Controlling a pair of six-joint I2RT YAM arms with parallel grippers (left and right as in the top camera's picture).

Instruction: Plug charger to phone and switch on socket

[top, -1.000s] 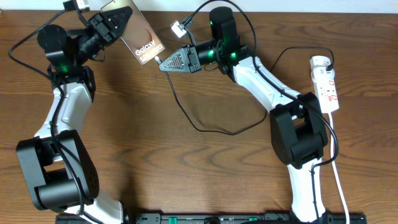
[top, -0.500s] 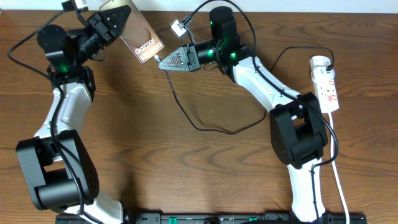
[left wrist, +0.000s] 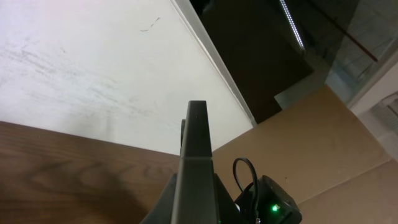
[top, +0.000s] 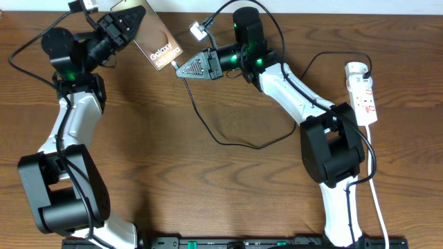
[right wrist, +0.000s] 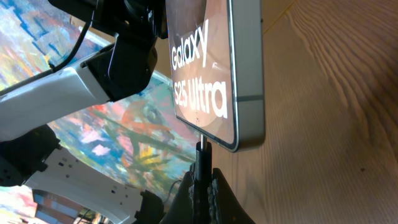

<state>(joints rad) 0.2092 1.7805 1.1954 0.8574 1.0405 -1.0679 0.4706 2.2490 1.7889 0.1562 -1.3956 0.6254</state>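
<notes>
Brown wooden counter [top: 208,200] is bearing both arms. Left jaws are gripping the slim bronze phone [top: 158,43] over the far edge; right jaws are pinching the thin black charger cable [top: 221,142] by its tip at the phone's end. White socket strip [top: 363,93] is lying along the right edge.

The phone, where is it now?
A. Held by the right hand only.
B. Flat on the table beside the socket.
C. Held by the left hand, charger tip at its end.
C: in the overhead view the left hand grips the phone; the right wrist view shows the charger tip at its end edge, pinched in the right hand.
</notes>
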